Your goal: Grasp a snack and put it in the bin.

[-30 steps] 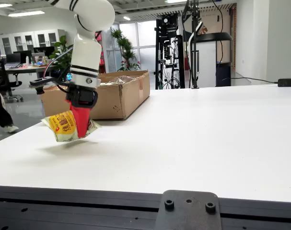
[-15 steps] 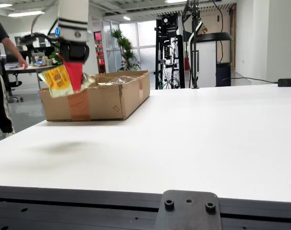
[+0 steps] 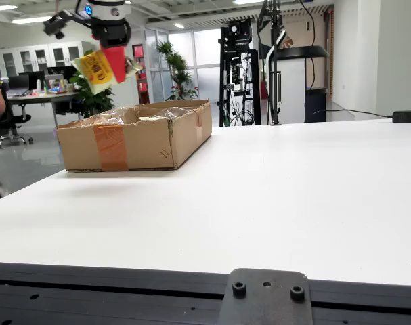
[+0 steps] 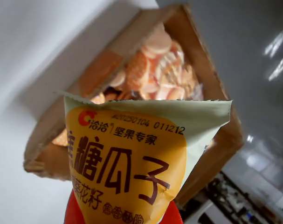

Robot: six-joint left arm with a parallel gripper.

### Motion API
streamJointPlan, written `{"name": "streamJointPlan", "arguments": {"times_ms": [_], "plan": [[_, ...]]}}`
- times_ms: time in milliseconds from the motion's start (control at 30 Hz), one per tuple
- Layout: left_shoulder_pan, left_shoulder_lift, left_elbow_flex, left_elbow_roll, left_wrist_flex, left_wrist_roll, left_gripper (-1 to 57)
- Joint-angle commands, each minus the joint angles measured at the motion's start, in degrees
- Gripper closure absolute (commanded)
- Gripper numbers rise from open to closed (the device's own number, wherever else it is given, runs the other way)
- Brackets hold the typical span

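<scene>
In the view from the side, my gripper (image 3: 114, 59) hangs high above the left part of an open cardboard box (image 3: 134, 135), its red fingers (image 3: 115, 62) shut on a yellow and pale green snack packet (image 3: 97, 69). The packet tilts out to the left of the fingers. In the view that rides on the gripper, the same snack packet (image 4: 132, 158) fills the lower half, with red finger tips (image 4: 72, 212) at its bottom edge. Behind it lies the cardboard box (image 4: 43, 135), holding several orange packets (image 4: 150, 70).
The box sits at the far left corner of a white table (image 3: 279, 203), near its edge. Beyond the table stand a black equipment rack (image 3: 239, 68), a still second arm (image 3: 273, 61), plants and office desks. A dark mounting plate (image 3: 263, 298) lies at the front edge.
</scene>
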Motion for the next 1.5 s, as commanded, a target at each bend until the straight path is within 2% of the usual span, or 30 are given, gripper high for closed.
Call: {"name": "streamJointPlan", "arguments": {"times_ms": [33, 233, 300, 433, 500, 600, 733, 933, 1133, 1333, 1500], "plan": [[1.6, 6.8, -11.8, 0.8, -0.1, 11.1, 56.7], [3.6, 12.8, -23.0, 1.5, -0.7, 21.5, 56.5], [4.0, 13.9, -25.0, 1.6, -1.5, 24.4, 54.7], [4.5, 15.0, -27.1, 2.0, -2.8, 29.3, 39.3], [4.7, 15.3, -27.6, 2.2, -3.0, 31.2, 33.5], [4.8, 15.5, -28.1, 2.4, -2.7, 33.7, 28.6], [4.4, 15.7, -28.3, 2.4, -2.0, 36.9, 26.3], [2.4, 15.7, -28.3, 2.0, -1.3, 42.1, 30.1], [-1.7, 13.4, -25.9, 1.9, -0.7, 45.8, 38.3], [-6.6, 4.5, -16.2, 1.8, -0.4, 46.6, 49.7], [-11.3, -5.5, -5.3, 1.8, -0.4, 45.9, 54.3]]}}
